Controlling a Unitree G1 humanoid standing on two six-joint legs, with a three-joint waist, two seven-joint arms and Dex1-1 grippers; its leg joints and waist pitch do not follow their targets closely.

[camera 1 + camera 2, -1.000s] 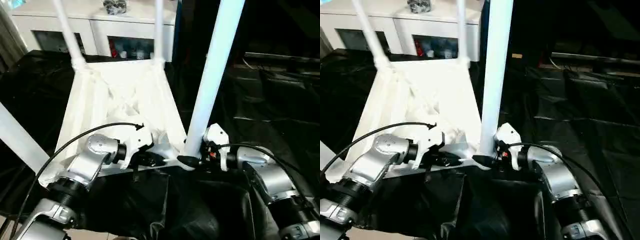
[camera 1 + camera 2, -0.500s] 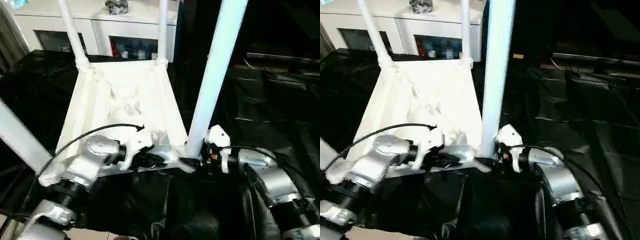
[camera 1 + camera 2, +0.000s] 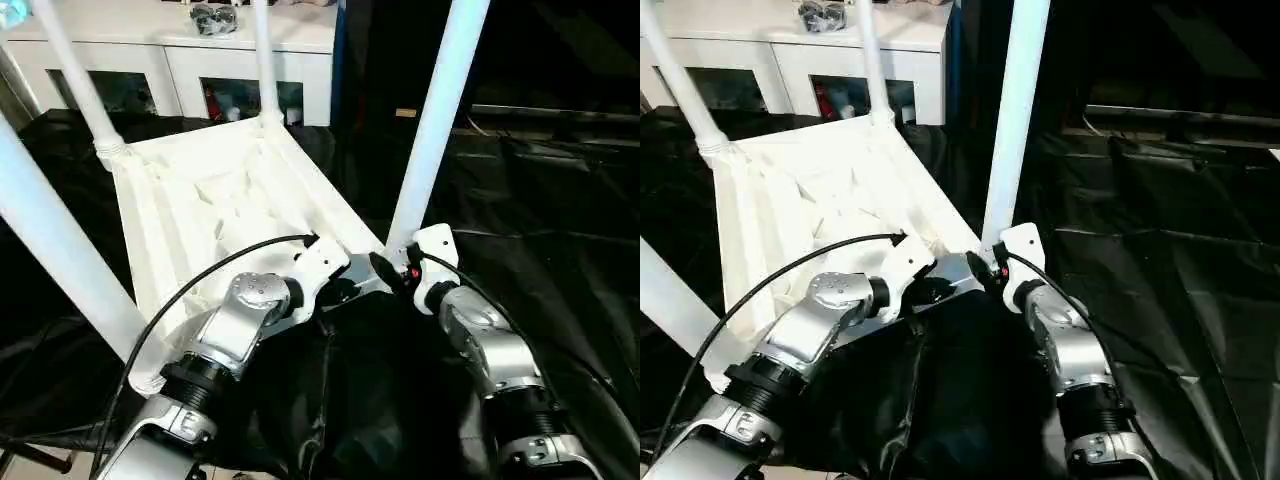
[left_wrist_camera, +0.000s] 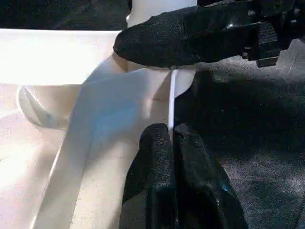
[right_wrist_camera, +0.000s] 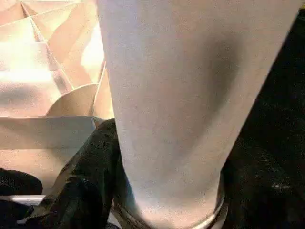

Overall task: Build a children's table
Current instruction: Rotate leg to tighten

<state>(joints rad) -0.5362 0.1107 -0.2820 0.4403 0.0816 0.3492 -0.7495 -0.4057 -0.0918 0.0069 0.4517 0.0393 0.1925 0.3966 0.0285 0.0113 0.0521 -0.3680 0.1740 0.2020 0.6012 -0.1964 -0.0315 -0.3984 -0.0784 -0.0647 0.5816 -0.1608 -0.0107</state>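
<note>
Gripping: right gripper (image 3: 392, 272) clamps the base of the near leg (image 3: 438, 120); left gripper (image 3: 335, 292) is pressed together on the tabletop (image 3: 215, 195) rim.
Where: tabletop upside down on the bench (image 3: 560, 200), four legs up.
Handling: likely light, stiff, slick plastic; hold legs low, near sockets.
Hidden: leg tops cut off; socket seating unclear.

Our two silver forearms reaching forward and angled toward each other, our left gripper (image 4: 174, 138) with fingers pressed together, our right gripper (image 5: 167, 191) with fingers spread around a white leg (image 5: 190, 95).
</note>
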